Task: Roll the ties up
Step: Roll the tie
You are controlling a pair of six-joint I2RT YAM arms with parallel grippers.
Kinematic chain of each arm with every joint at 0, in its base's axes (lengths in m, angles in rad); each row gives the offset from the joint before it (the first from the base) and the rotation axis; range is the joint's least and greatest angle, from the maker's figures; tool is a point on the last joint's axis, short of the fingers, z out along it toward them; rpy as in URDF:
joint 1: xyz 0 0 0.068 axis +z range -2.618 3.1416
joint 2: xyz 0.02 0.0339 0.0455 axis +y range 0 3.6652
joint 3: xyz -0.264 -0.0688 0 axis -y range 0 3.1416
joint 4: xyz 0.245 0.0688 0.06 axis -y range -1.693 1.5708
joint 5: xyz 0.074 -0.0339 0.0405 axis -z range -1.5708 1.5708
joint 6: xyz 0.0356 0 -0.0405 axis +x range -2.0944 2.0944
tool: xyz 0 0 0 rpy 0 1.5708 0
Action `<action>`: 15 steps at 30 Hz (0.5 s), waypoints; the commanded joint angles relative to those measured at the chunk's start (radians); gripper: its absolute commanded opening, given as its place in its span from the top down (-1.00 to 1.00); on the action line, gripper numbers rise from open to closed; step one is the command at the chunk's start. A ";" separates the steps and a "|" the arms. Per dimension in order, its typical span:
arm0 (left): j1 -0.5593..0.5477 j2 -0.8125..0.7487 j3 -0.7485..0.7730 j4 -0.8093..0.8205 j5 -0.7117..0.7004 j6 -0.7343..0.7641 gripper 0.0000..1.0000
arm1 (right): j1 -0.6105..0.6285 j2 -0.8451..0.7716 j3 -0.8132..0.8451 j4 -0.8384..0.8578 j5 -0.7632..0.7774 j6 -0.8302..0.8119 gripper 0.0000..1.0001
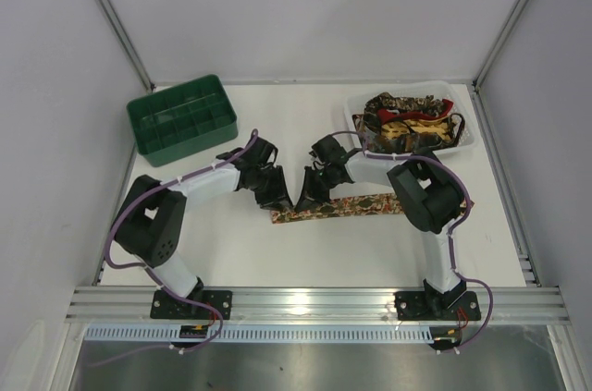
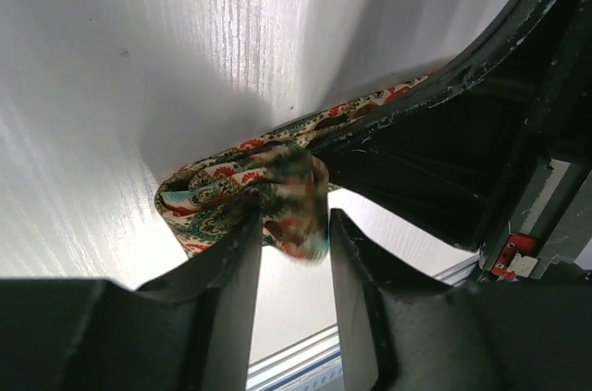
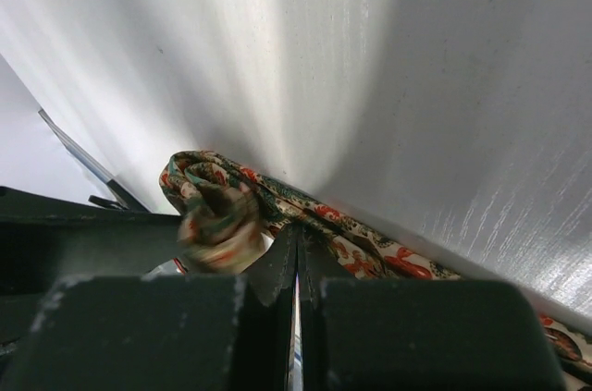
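white table (image 1: 324, 257), one tie (image 2: 231, 183): wrist views show left jaws parted around its fold, right jaws shut.

My left fingers (image 1: 275, 199) and my right fingers (image 1: 305, 195) point down close together at the left end of a patterned tie (image 1: 356, 205). It lies flat on the white surface (image 1: 305, 262) and runs under my right arm. More ties (image 1: 407, 123) are heaped in the white tray (image 1: 352, 123) at the far right. A green compartmented crate (image 1: 185, 146) sits at the far left.
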 commanded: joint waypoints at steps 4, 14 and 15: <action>-0.008 -0.075 -0.069 0.104 0.023 -0.014 0.06 | -0.035 -0.074 -0.013 -0.035 0.026 -0.019 1.00; -0.009 -0.153 -0.129 0.239 0.055 -0.029 -0.24 | -0.062 -0.112 0.012 -0.063 -0.022 -0.043 1.00; -0.009 -0.156 -0.126 0.239 0.054 -0.024 -0.24 | -0.062 -0.112 0.015 -0.064 -0.022 -0.044 1.00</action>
